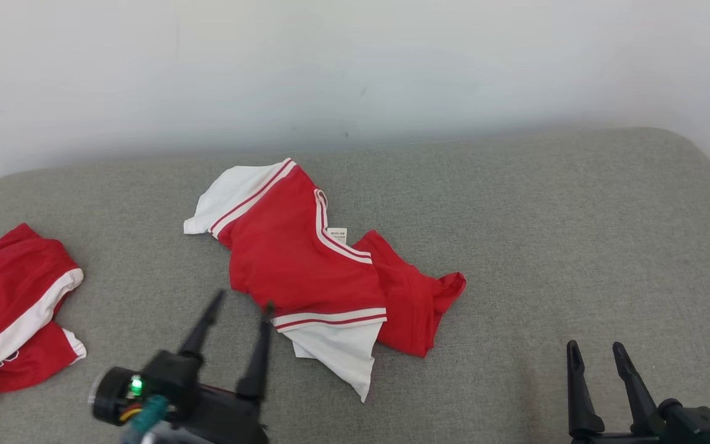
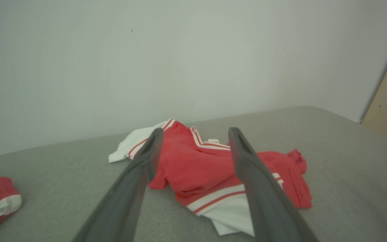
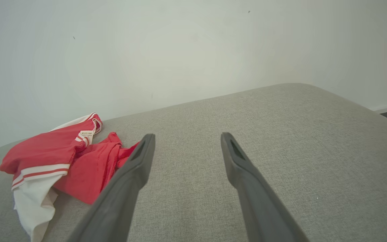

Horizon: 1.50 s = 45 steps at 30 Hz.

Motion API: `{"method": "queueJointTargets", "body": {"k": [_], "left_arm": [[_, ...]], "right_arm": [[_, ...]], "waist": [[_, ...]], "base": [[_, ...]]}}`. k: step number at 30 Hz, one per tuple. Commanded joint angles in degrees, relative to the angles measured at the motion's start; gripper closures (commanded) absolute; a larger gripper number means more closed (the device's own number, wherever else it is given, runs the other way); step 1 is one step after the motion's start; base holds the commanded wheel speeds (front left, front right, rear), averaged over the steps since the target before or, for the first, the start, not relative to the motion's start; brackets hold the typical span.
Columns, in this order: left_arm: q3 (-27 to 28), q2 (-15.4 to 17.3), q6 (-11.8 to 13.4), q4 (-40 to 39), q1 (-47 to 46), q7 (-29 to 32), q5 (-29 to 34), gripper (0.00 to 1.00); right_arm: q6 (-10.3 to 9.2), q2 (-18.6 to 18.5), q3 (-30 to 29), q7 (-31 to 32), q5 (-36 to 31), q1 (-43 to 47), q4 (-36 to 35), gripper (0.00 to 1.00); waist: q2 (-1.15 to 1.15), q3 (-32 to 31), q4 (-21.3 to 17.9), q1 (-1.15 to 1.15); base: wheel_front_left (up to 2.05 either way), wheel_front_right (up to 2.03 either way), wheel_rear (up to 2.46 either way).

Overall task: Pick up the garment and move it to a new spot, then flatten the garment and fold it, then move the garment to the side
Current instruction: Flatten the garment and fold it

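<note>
Finds the garment crumpled in the middle of the grey surface, a second red garment well apart at the left. Holds the left hand wide and empty at the garment's near edge, the right hand wide and empty, well apart to its right.

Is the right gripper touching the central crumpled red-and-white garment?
Apart. Head view shows bare grey fabric cushion between the right gripper and the garment.

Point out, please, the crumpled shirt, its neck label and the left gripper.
crumpled shirt (image 1: 293,259), head view, red chest panel
neck label (image 1: 336,235), head view, centre of tag
left gripper (image 1: 243,300), head view, midway between its fingertips
</note>
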Motion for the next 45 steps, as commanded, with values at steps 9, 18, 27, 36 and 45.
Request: {"method": "queueJointTargets", "body": {"k": [9,18,27,36,45], "left_arm": [[-9.23,-5.05,-2.29,6.16,-2.85,5.02,3.82,0.00],[-13.70,-7.84,-3.85,14.97,-3.69,7.58,4.81,0.00],[-14.40,-8.79,-2.73,23.77,-5.64,6.57,5.89,0.02],[-13.93,-12.59,-5.19,25.71,-8.03,2.80,3.29,1.00],[-9.71,-15.22,-4.63,11.67,-6.50,-0.29,-1.95,1.00]], "right_arm": [[0.20,-0.09,0.82,-0.03,-0.28,-1.03,0.00,0.00],[0.20,-0.08,0.72,-0.03,0.28,-2.04,-0.36,0.00],[0.20,-0.08,0.91,-0.03,0.46,-2.70,-0.51,0.00],[0.20,-0.08,0.03,-0.03,0.01,-1.48,-0.19,0.00],[0.20,-0.07,-1.02,-0.03,-0.76,0.47,0.12,0.00]], "waist": [[0.00,2.19,-2.27,0.01],[0.00,5.08,-6.25,0.01],[0.00,6.20,-8.21,0.01],[0.00,4.41,-6.53,0.01],[0.00,0.48,0.80,0.01]], "base": [[0.00,0.00,0.00],[0.00,0.00,0.00],[0.00,0.00,0.00],[0.00,0.00,0.00],[0.00,0.00,0.00]]}}
